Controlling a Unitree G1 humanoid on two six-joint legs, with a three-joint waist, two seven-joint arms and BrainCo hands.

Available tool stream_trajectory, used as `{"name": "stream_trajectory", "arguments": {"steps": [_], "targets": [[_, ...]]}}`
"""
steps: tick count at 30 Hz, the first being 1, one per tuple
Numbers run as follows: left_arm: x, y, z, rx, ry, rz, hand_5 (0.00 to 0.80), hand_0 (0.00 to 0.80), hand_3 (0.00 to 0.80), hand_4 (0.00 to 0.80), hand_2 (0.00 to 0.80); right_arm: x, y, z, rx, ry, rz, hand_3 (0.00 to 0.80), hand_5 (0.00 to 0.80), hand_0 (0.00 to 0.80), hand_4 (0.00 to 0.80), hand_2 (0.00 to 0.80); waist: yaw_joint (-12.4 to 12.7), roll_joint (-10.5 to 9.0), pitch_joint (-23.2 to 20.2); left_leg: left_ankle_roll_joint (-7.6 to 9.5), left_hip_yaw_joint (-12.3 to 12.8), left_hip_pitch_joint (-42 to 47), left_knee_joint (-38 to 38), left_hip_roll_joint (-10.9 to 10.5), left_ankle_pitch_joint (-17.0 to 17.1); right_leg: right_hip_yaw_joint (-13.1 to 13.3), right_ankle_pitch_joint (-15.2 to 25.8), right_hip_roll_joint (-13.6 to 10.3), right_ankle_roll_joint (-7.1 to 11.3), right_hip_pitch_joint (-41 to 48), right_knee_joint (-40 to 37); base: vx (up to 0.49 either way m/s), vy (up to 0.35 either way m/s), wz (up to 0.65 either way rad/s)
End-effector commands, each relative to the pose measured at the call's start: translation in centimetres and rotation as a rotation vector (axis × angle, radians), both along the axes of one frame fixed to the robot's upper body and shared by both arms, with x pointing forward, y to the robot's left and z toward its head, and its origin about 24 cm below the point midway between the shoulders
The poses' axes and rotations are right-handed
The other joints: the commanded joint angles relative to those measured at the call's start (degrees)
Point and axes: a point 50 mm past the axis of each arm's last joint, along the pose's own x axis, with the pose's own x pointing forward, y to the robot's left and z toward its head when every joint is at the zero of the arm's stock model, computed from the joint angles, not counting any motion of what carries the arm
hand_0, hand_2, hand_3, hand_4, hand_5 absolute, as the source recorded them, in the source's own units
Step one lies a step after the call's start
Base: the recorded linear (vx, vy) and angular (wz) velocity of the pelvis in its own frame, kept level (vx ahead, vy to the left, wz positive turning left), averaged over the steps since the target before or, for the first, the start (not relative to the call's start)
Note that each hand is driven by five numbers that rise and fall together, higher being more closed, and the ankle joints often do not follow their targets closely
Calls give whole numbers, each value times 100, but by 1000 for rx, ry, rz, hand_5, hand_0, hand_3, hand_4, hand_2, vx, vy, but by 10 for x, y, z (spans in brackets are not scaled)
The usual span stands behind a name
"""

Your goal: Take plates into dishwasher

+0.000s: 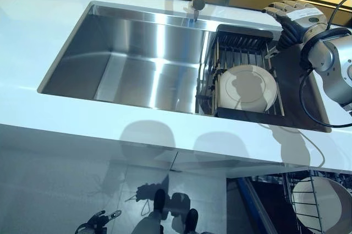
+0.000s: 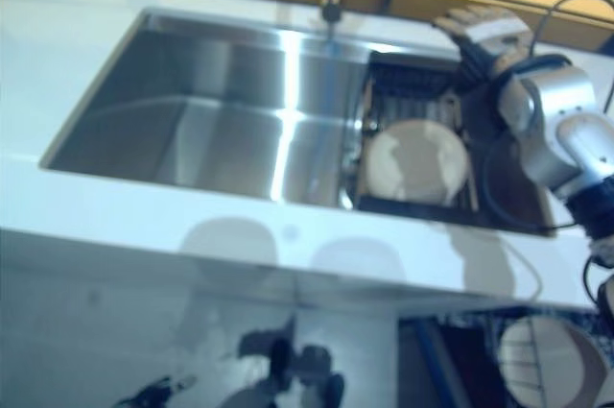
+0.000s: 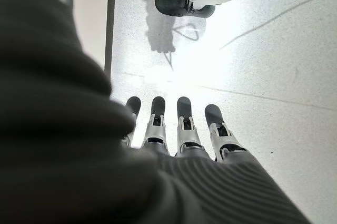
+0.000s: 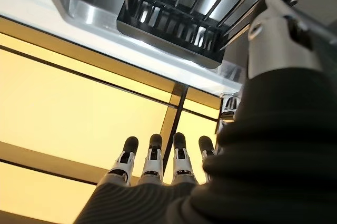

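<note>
Plate (image 1: 248, 87) lies face-up in rack (image 1: 221, 52); right hand (image 1: 286, 11) open above, left hand (image 3: 179, 129) open.

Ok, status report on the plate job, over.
Right hand open, hovering beyond the black wire dish rack. Left hand open, well above the floor. Round white plate lies in rack, untouched. Nothing blocking it.

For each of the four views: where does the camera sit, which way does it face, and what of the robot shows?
Left eye view: head, looking down at sink, plate in rack; right robot hand at far right.
Right eye view: same scene, slightly offset.
Left wrist view: along the open left robot hand, facing floor.
Right wrist view: along the open right hand, facing the wall; shares the rack with the eyes.
</note>
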Motion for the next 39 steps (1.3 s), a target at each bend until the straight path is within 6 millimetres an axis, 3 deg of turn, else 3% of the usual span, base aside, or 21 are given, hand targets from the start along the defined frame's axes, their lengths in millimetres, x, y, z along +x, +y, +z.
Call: {"name": "stream_trajectory", "arguments": {"steps": [1, 14, 30, 39], "targets": [[-5, 5, 0, 13, 2, 6, 0, 0, 0, 0, 0, 0, -4, -2, 56, 31, -10, 0, 0, 0, 0, 0, 47, 0, -192, -34, -81, 407, -18, 87, -842, -27, 105, -140, 339, -169, -7, 0, 0, 0], [-2, 6, 2, 6, -16, 6, 0, 0, 0, 0, 0, 15, -12, -18, 276, 189, -28, 0, 0, 0, 0, 0, 127, 67, 8, -64, -83, 283, -18, 90, -804, -74, 126, -144, 298, -271, -7, 0, 0, 0], [6, 1, 4, -19, -52, 4, 0, 0, 0, 0, 0, 22, -3, -10, 230, 242, -63, 0, 0, 0, 0, 0, 186, 222, 299, -68, -110, 14, -18, 68, -710, -78, 189, -159, 263, -530, -7, 0, 0, 0], [9, 4, 7, -20, -64, 2, 0, 0, 0, 0, 0, 25, -12, -14, 279, 375, -136, 0, 0, 0, 0, 0, 238, 268, 410, -79, -150, -88, -18, 50, -658, -128, 213, -178, 254, -617, -2, -1, 1, 1]]}}
